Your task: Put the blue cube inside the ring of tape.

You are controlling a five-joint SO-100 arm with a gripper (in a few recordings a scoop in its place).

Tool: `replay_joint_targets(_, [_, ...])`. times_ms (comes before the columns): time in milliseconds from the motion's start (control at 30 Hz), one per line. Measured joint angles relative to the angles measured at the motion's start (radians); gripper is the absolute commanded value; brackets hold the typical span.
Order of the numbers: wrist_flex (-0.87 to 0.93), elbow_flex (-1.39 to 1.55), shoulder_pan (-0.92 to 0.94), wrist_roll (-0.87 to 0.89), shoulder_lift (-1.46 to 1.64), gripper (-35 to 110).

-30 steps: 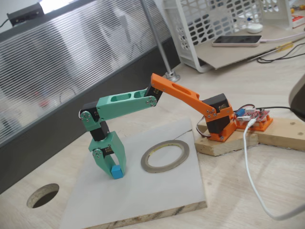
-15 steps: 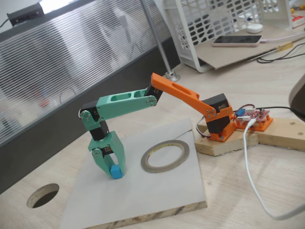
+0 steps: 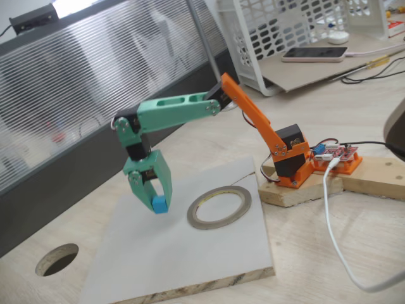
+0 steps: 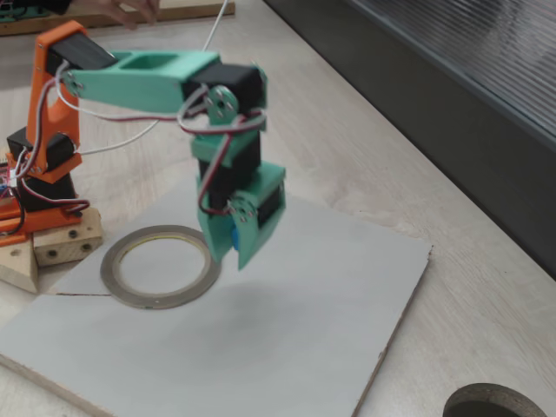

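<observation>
My green gripper (image 3: 158,204) is shut on the blue cube (image 3: 159,204) and holds it in the air a little above the grey board (image 3: 177,266). The ring of tape (image 3: 212,225) lies flat on the board, just right of the cube in this fixed view. In the other fixed view the gripper (image 4: 241,256) hangs by the right rim of the ring of tape (image 4: 156,301). There only a sliver of the blue cube (image 4: 234,239) shows between the jaws. The inside of the ring is bare board.
A dark round hole (image 3: 57,258) is cut in the table left of the board, also seen as the hole (image 4: 495,404). The arm's orange base stands on a wooden block (image 3: 297,190) with a white cable (image 3: 335,234). A white basket (image 3: 285,31) and a phone (image 3: 314,54) lie behind.
The arm has risen and lifted the blue cube off the board, carrying it slightly up and right towards the ring. The gripper stays shut on it.
</observation>
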Motion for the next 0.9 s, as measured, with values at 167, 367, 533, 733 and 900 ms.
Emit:
replay_joint_targets(167, [0.0, 0.081, 0.0, 0.0, 0.138, 10])
replay_joint_targets(367, [-0.002, 0.235, 0.034, 0.0, 0.264, 10])
replay_joint_targets(533, [-0.006, 0.382, 0.095, 0.0, 0.399, 10])
replay_joint_targets(733, [0.0, 0.526, 0.106, 0.0, 0.497, 10])
replay_joint_targets(900, [-0.005, 0.647, 0.109, 0.0, 0.577, 10])
